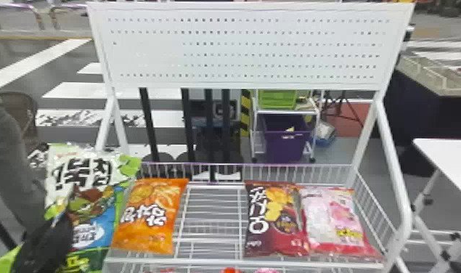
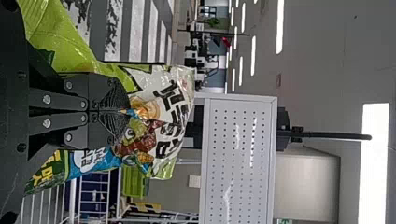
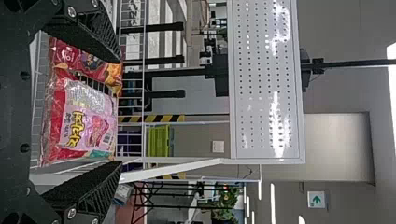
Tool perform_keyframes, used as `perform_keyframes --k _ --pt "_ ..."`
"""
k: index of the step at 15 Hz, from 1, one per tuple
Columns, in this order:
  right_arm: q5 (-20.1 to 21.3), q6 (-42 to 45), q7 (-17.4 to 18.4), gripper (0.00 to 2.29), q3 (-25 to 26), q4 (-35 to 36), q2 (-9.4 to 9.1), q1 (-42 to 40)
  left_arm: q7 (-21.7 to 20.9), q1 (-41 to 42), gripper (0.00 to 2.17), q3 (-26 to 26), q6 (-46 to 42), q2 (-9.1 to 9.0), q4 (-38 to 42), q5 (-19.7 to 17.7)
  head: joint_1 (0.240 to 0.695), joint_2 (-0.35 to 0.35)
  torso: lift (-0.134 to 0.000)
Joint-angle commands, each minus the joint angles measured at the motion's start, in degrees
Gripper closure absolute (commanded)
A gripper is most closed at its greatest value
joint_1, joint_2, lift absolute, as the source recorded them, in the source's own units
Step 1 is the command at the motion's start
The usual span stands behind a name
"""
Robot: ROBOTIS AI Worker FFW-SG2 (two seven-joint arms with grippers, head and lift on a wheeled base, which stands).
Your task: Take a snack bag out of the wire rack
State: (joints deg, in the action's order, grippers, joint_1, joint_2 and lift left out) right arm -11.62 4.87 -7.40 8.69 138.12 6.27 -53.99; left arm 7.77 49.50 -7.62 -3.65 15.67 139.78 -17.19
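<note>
As left fingers (image 1: 53, 236) pinch it, the snack bag (image 1: 93, 199) points lengthwise upward.

LETTERING: green bag (image 1: 93, 196), orange bag (image 1: 151, 218), red bag (image 1: 273, 221), pink bag (image 1: 331, 218) | ARROW: sign (image 3: 317, 199)

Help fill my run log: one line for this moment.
Left gripper: shut on green bag, at wire rack's left; right gripper: open; rack: orange bag, red bag, pink bag

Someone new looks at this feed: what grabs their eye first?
Probably the big green bag, pinched in the left gripper at the left of the wire rack. Next, the orange bag on the rack's left side, then the dark red bag and pink bag on its right.
</note>
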Motion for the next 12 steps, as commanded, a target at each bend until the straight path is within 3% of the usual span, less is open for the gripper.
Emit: perform_keyframes --k 1,12 --pt "-0.07 0.09 -0.07 0.13 0.09 0.04 -0.03 -0.33 -0.03 0.51 2.05 -0.73 -0.61 -0.02 -0.03 -1.0 0.499 0.0 0.0" --pt "-0.33 -4.49 0.63 0.13 -0.26 -2.07 1.47 4.86 -0.38 1.56 2.05 0.59 -0.79 0.07 0.41 -0.3 0.499 0.0 0.0"
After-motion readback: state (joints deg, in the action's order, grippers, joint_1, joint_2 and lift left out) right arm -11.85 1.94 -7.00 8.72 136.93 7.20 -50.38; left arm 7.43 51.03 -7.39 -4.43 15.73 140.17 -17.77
